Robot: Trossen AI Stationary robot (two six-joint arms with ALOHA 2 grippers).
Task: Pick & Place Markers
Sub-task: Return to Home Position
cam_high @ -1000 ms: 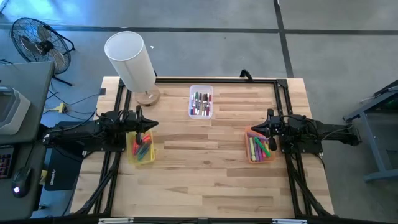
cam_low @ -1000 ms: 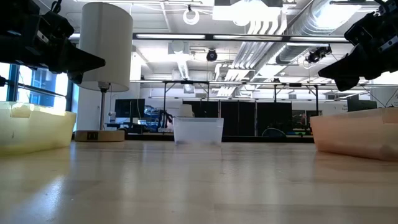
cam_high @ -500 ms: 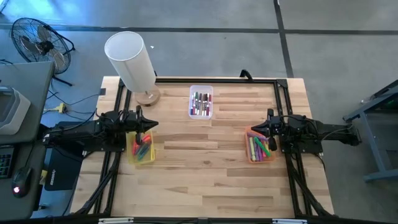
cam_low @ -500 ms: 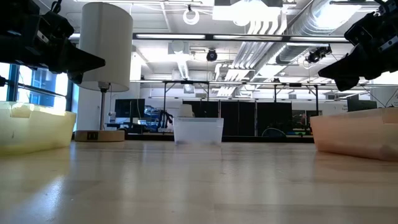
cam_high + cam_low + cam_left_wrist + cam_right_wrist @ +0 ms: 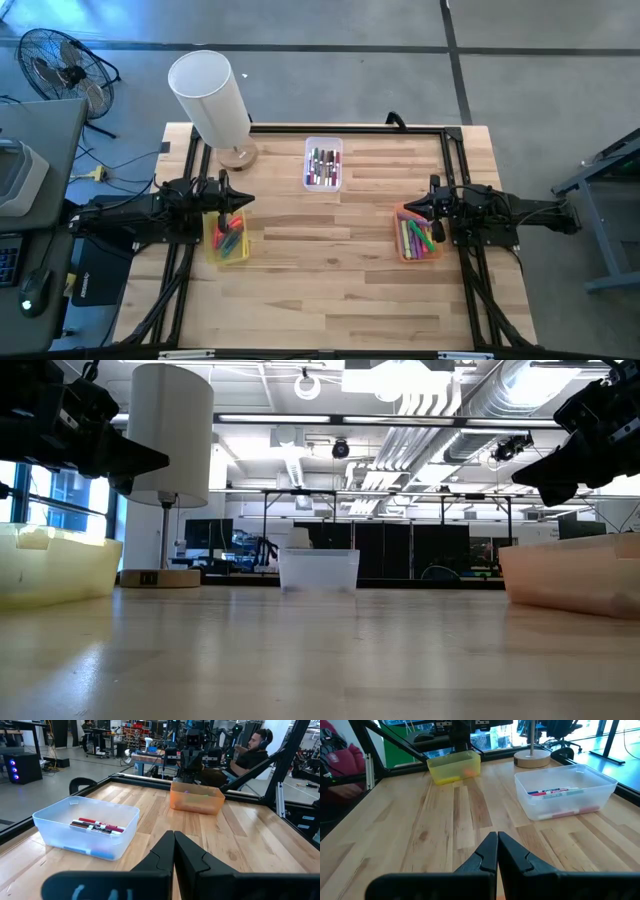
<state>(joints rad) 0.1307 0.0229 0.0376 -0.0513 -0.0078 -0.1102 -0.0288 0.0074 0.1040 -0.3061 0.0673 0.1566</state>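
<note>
The short thin markers [image 5: 97, 826] in red, pink and dark colours lay flat on the floor of the clear plastic bin [image 5: 75, 837]. That bin sat ahead of and off to one side of both grippers, well apart from each. More markers lay heaped in the yellow plastic bin [image 5: 228, 258], just under the left gripper [image 5: 174, 834]. Others lay in the orange plastic bin [image 5: 420, 255], just under the right gripper [image 5: 497, 835].

Each pen looked light and stiff, with a smooth round plastic barrel likely to roll or slip. A hold across the middle of the barrel, with the fingers set square to its length, would probably be steadiest. In the clear bin the pens lay side by side and touching, so the fingers would have little room to get around one pen. The outermost pen seemed the easiest to reach.

Both grippers had their fingers pressed together on nothing, and both hung above the light wooden table [image 5: 330, 280].

Compared with the frames a second and half a second earlier, nothing had shifted. Both arms sat in the same pose over their bins, and every marker lay where it had been.
</note>
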